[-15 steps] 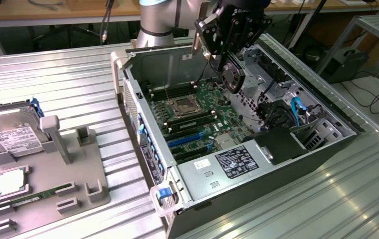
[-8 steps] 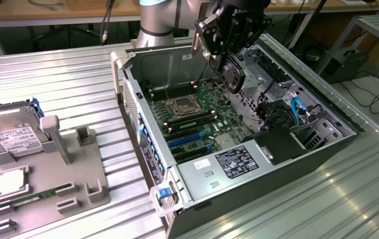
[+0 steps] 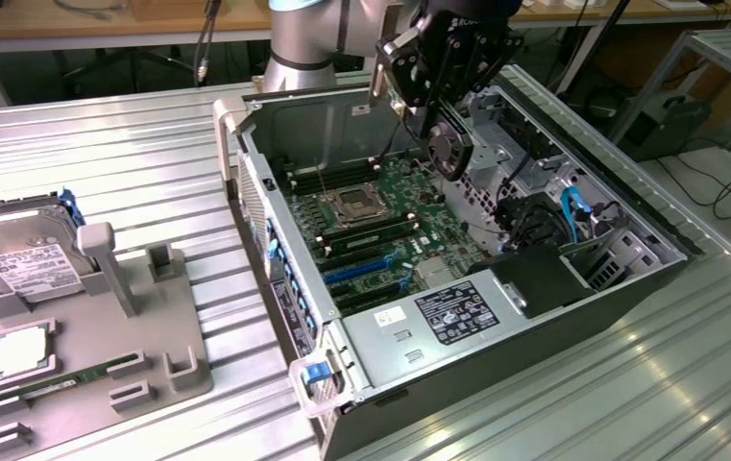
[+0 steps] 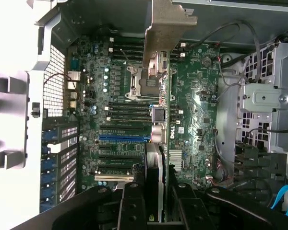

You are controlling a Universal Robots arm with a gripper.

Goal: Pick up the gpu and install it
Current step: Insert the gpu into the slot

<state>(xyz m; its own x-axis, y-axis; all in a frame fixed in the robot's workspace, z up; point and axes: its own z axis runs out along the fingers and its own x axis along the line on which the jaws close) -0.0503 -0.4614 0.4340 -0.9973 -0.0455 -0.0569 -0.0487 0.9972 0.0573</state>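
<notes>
Gripping the gpu (image 3: 448, 151) between the fingers of the gripper (image 3: 440, 108), drawn in narrow against the card's two flat faces near its upper edge. Hanging on edge over the open computer case (image 3: 253, 163), above the motherboard (image 4: 197, 96), clear of the slots and not yet seated. From the wrist view, seen edge-on, with the silvery end bracket (image 4: 167, 24) reaching toward the case's long side wall and the blue expansion slot (image 4: 124, 137) just beside the card's line. Judged light and rigid, yet fragile: bare circuit board, exposed round fan, thin bracket easily bent. Best taken by the flat faces or the board's long edges, away from the fan blades and the contact strip. Possibly touching the fan housing with one finger, though hard to tell from the exterior view. Probably a little slippery on smooth plastic, so firm but gentle pressure called for. Legible: "DELL" (image 4: 173, 132) in white on the motherboard. Unreadable: fine print on the power supply label (image 3: 461, 312) and on the white label of the hard drive (image 3: 19, 257), standing in the grey holder (image 3: 96, 279) at the exterior view's left, well apart from the case.
</notes>
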